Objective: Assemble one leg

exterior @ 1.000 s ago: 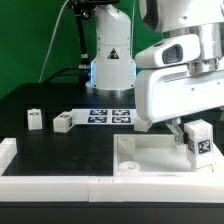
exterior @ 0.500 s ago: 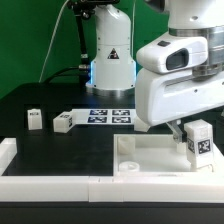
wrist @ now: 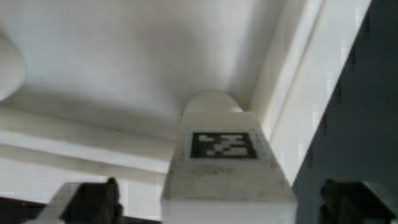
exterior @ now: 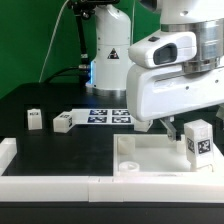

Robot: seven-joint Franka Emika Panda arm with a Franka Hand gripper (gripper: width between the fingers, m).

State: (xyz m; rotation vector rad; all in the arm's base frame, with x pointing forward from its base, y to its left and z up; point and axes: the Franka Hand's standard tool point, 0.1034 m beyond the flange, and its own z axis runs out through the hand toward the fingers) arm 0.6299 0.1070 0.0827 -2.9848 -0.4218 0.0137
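Black counter (exterior: pixel 60 150) carrying white panel (exterior: pixel 155 155), marker board (exterior: pixel 108 115), loose peg (exterior: pixel 35 119), second loose peg (exterior: pixel 63 122). Leg (exterior: pixel 198 141) upright on panel, exterior view's right. End effector (wrist: pixel 217 200) spread, fingers either side of leg, not touching.

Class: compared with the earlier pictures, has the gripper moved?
Yes. Judged against the marker board in the exterior view, the gripper has shifted toward that view's left and slightly upward. The leg looks unmoved.
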